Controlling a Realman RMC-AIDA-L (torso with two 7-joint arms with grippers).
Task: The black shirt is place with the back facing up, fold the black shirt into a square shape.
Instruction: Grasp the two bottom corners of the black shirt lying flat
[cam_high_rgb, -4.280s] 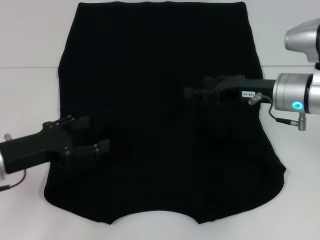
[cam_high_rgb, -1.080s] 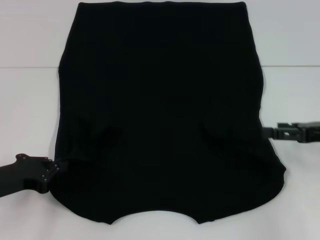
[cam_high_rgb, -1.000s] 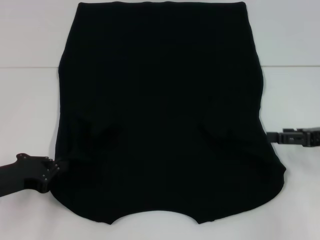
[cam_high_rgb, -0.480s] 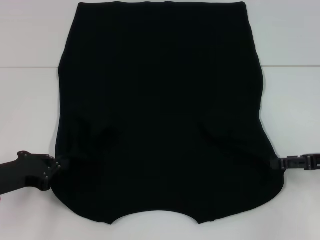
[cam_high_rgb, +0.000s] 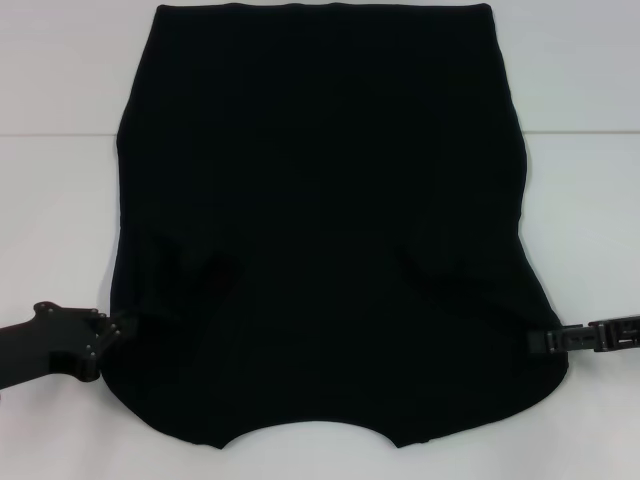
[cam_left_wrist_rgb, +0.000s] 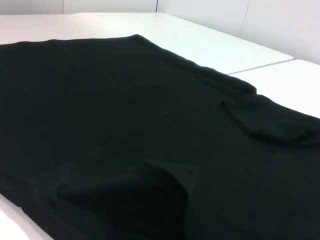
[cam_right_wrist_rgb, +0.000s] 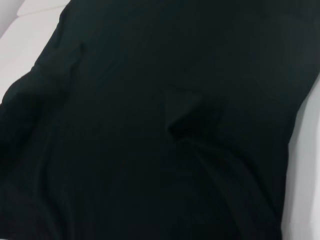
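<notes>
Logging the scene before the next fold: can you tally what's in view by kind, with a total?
Black shirt: 1, lying flat with both sleeves folded in
Grippers: 2, the left gripper at the shirt's left edge, the right gripper at its right edge
White table: 1
Total: 4

The black shirt (cam_high_rgb: 320, 220) is plain solid black all over, no print or lettering showing. It sits on a white surface (cam_high_rgb: 60, 200). Left pincer (cam_high_rgb: 108, 335) and right pincer (cam_high_rgb: 545, 341) are both black too.
</notes>
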